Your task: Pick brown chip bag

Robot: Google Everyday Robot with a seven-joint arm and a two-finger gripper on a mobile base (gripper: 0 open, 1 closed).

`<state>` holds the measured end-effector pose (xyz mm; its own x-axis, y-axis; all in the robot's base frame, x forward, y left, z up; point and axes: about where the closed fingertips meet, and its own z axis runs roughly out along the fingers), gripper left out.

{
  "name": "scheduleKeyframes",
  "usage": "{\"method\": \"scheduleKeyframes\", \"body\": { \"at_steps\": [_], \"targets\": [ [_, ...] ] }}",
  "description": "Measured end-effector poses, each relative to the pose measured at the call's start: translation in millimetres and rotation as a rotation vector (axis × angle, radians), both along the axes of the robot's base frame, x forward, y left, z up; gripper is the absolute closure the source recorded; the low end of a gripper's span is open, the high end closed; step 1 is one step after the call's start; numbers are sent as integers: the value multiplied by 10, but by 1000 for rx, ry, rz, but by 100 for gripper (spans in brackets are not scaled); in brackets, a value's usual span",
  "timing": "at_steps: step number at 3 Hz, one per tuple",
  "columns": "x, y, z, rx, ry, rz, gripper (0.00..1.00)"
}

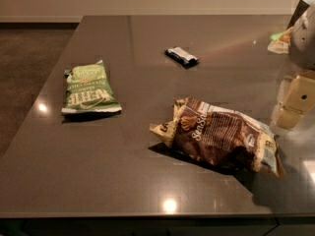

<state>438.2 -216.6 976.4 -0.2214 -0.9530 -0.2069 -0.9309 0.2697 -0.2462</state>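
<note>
Large crumpled dark-brown foil chip bag [221, 139] front-right on the dark glossy stone tabletop [147, 181], pretty near the front edge. Flat green foil chip bag [90, 90] way over on the left, well apart, a bit further back. Small dark-blue-and-white packet [181, 56] behind both, roughly between them. Robot's cream blocky hand [294, 102] at the far right, just behind the brown bag's right end.
</note>
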Motion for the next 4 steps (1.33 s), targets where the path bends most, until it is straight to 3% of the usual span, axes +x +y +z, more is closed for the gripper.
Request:
{"method": "scheduleKeyframes", "body": {
  "at_steps": [1, 4],
  "targets": [
    [0, 0, 0, 0, 0, 0, 0],
    [-180, 556, -562, 87, 111, 31, 0]
  ]
}}
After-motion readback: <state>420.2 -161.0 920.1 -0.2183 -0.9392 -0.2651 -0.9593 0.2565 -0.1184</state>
